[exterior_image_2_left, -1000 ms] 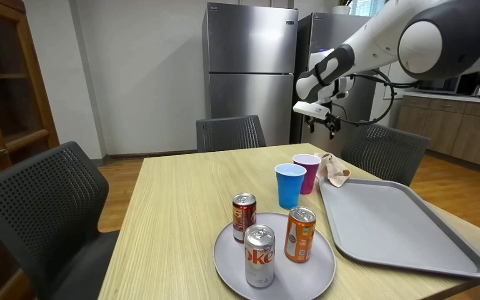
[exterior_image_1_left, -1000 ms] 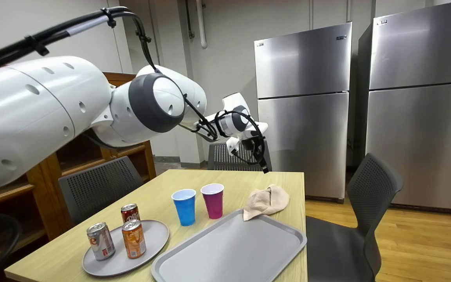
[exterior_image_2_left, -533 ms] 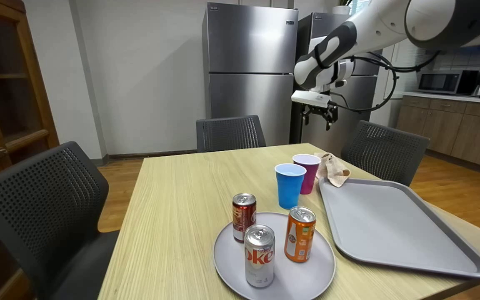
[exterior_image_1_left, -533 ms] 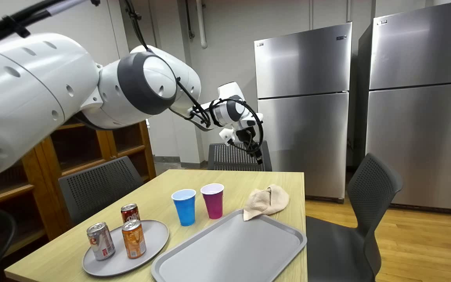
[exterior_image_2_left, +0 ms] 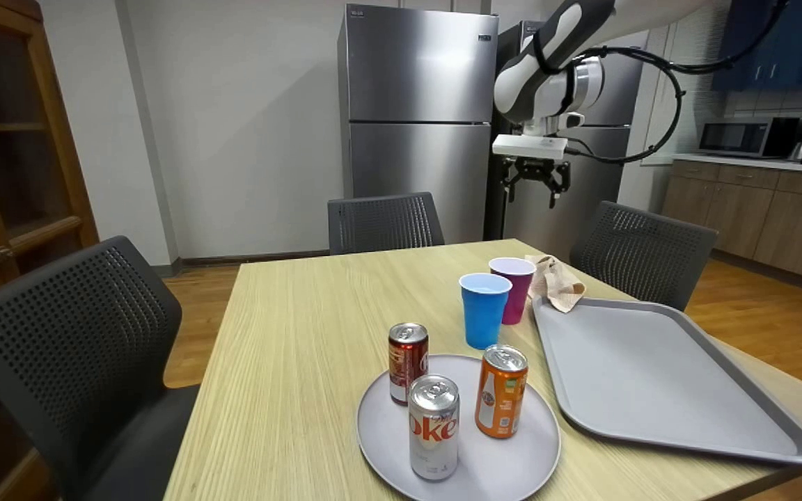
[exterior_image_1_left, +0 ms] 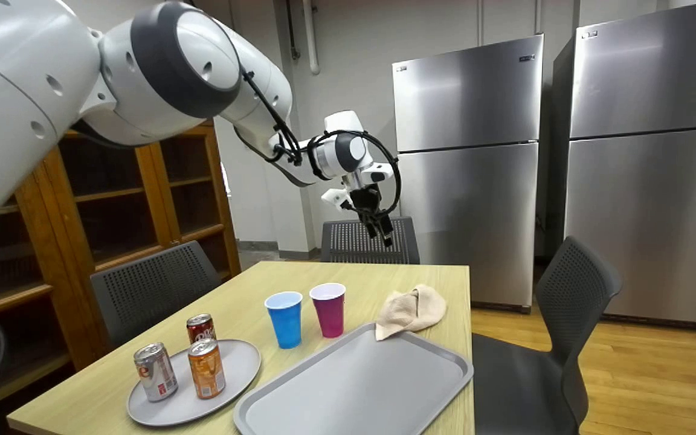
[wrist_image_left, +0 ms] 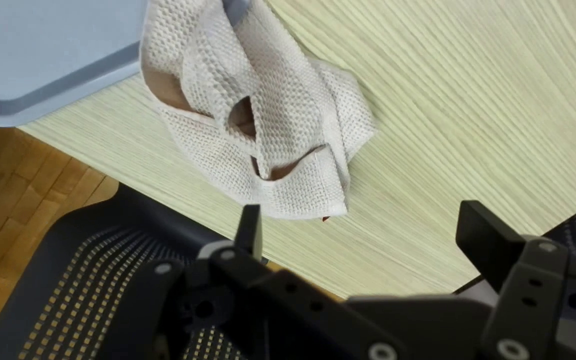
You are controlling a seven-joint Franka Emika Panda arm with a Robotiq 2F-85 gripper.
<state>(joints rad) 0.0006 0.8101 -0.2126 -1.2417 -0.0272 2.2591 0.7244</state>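
Observation:
My gripper (exterior_image_1_left: 380,237) is open and empty, raised in the air over the far end of the table. It also shows in an exterior view (exterior_image_2_left: 532,200), and its spread fingers are in the wrist view (wrist_image_left: 363,222). The nearest thing below is a crumpled beige cloth (wrist_image_left: 288,115), seen in both exterior views (exterior_image_1_left: 414,309) (exterior_image_2_left: 555,284). One end of the cloth lies over the corner of a grey tray (wrist_image_left: 53,45). A tiny reddish bit (wrist_image_left: 325,218) peeks out from under the cloth's edge; what it is cannot be told. The fingers touch nothing.
A blue cup (exterior_image_1_left: 286,323) and a purple cup (exterior_image_1_left: 331,314) stand upright beside the tray (exterior_image_1_left: 360,386). A round grey plate (exterior_image_2_left: 380,445) holds a dark red can (exterior_image_2_left: 408,362), a silver can (exterior_image_2_left: 434,431) and an orange can (exterior_image_2_left: 502,396). Chairs surround the table; fridges stand behind.
The arm and gripper have risen; in an exterior view they have also shifted left. The gripper stays open. The cloth, tray, cups, plate and cans have not moved.

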